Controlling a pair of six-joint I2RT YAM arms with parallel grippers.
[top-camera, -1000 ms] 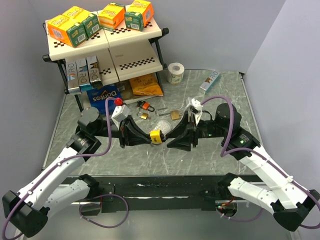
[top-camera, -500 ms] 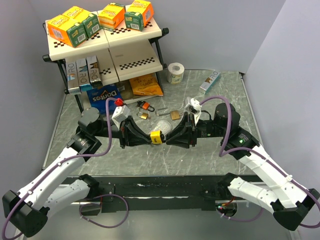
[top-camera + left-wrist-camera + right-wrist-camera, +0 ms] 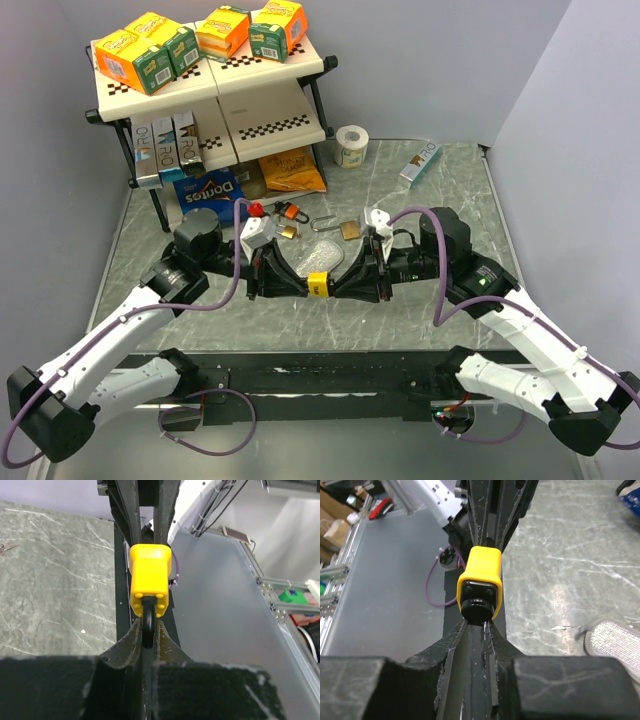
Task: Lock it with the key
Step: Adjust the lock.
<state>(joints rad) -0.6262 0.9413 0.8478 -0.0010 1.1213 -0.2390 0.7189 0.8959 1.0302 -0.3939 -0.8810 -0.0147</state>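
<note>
change: a second ago the right gripper (image 3: 479, 624) sat just short of the yellow padlock (image 3: 317, 284). now that gap is gone, and both arms have slid a touch toward the table's near edge.
left side: the left gripper (image 3: 148, 630) is clamped narrow on the black shackle (image 3: 148, 616), with the lock body poking out past its fingertips.
right side: still closing on the key (image 3: 478, 608), whose dark head sits right up against the lock's keyway end.
padlock: up off the marble table (image 3: 420, 190), bridged between the two grippers, well in front of the spare padlocks (image 3: 290, 212).
meaning: the key looks seated. can't tell how deep the shackle sits, so the press and turn is likely all that's left.
</note>
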